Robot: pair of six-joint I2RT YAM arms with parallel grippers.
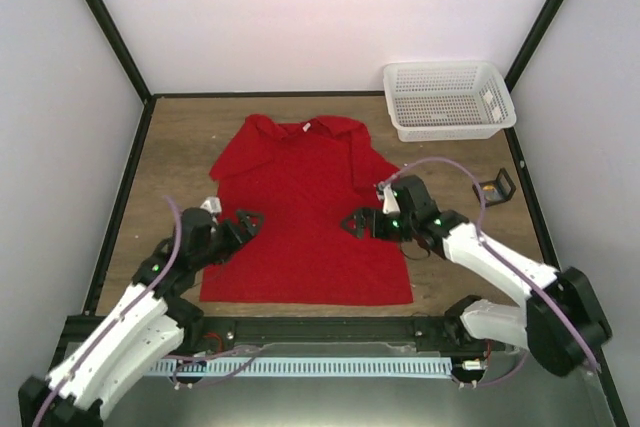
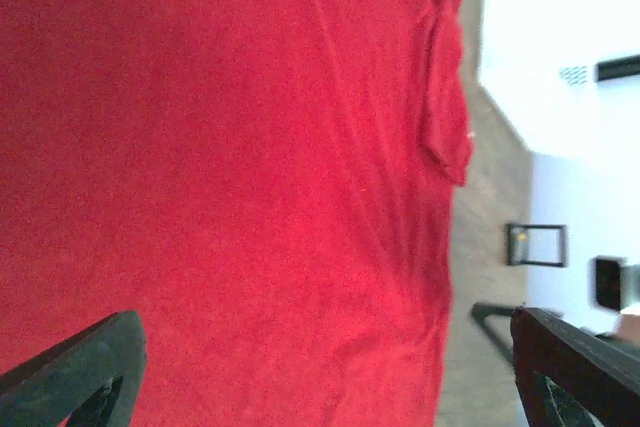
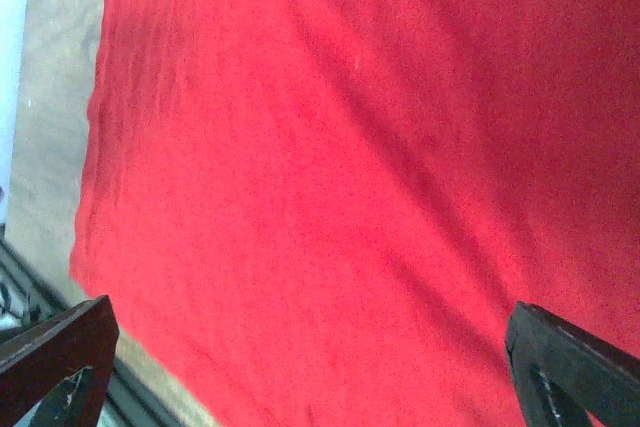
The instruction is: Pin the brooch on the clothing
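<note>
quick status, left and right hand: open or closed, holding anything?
Left hand: open, holding nothing, over the plain red short-sleeved T-shirt.
Right hand: open, holding nothing, also over it.

Wooden table [image 1: 180, 147], red T-shirt [image 1: 300, 217] spread flat, white basket [image 1: 440, 130], black stand [image 1: 495, 187]

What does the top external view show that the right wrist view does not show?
Only the top external view shows the white mesh basket, the black wire-frame stand, the left arm and the shirt's collar. Only the right wrist view shows faint folds in the cloth up close. Both show the red T-shirt, the wooden table and the open right fingers.
</note>
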